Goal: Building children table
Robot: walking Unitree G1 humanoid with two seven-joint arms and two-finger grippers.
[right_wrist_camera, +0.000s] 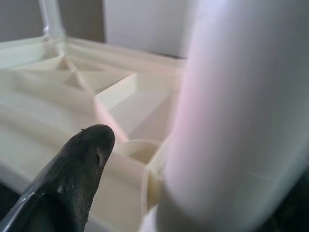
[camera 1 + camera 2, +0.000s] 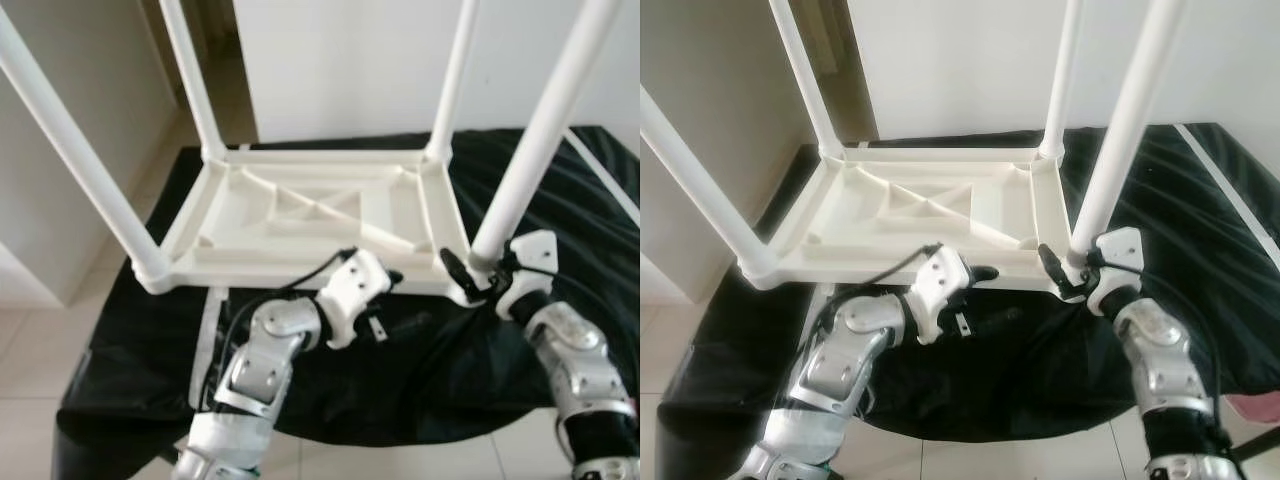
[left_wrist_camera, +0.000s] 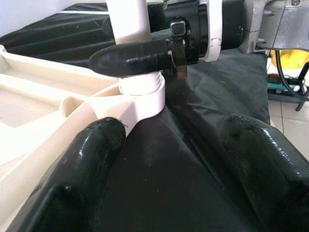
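Note:
A white plastic children's table lies upside down on a black cloth, its legs pointing up. My right gripper is at the base of the near right leg, one black finger lying across the leg just above its socket; the other finger is hidden behind the leg. My left gripper hovers at the table's near edge, left of that corner, open with only cloth between its fingers. One left finger is close to the table's near rim.
The cloth-covered surface ends close in front of me, with tiled floor below and to the left. A white wall stands behind the table. A flat white strip pokes out under the table's near left side.

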